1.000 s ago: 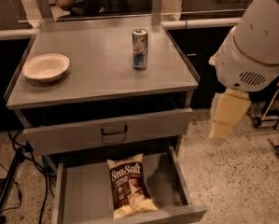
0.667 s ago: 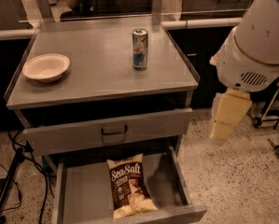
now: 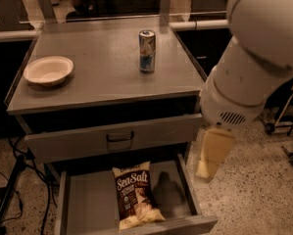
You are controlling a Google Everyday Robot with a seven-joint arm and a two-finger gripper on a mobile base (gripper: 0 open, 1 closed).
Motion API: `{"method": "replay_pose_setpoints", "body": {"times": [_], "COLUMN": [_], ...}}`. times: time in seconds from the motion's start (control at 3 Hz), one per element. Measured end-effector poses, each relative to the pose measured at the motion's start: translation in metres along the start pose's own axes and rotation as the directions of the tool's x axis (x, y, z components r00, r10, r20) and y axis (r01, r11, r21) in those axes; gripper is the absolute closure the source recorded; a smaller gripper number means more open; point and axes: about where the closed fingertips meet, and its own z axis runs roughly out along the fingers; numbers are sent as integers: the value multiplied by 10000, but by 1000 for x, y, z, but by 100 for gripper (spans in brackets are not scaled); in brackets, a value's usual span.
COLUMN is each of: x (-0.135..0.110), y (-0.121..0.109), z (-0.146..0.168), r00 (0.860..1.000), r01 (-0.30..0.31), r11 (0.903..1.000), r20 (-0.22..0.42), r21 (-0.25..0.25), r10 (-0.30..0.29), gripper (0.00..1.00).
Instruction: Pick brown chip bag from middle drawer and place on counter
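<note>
The brown chip bag point(image 3: 134, 196) lies flat in the open middle drawer point(image 3: 89, 207), near its front centre, with the "Sea Salt" script facing up. The gripper point(image 3: 212, 154) hangs from the large white arm point(image 3: 254, 58) to the right of the drawer, just outside its right wall and above floor level. It is apart from the bag and holds nothing that I can see. Its shadow falls on the drawer floor beside the bag. The grey steel counter point(image 3: 102, 77) spans the top of the cabinet.
A slim silver-blue can point(image 3: 147, 50) stands upright at the counter's right. A pale bowl point(image 3: 48, 70) sits at the counter's left. The upper drawer front with a dark handle point(image 3: 120, 137) is closed. Wheeled legs point(image 3: 283, 131) stand on the speckled floor at right.
The arm and gripper have moved down and to the left, closer to the right side of the open drawer. The bag, can and bowl have not moved.
</note>
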Motion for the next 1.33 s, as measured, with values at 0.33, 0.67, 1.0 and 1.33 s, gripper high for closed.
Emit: {"method": "replay_pose_setpoints", "body": {"times": [0.33, 0.67, 1.0, 1.33], "x": [-15, -16, -20, -40], "y": [15, 16, 23, 38], "z": [29, 32, 34, 61], "r00": [9989, 9986, 9993, 9996], "r01": [-425, -488, -310, -279], "r11": [9982, 9978, 9981, 9975], "r20": [167, 166, 210, -46], "r21": [-413, -439, -528, -650], "r10": [432, 495, 322, 277], "gripper": [0, 0, 0, 0]}}
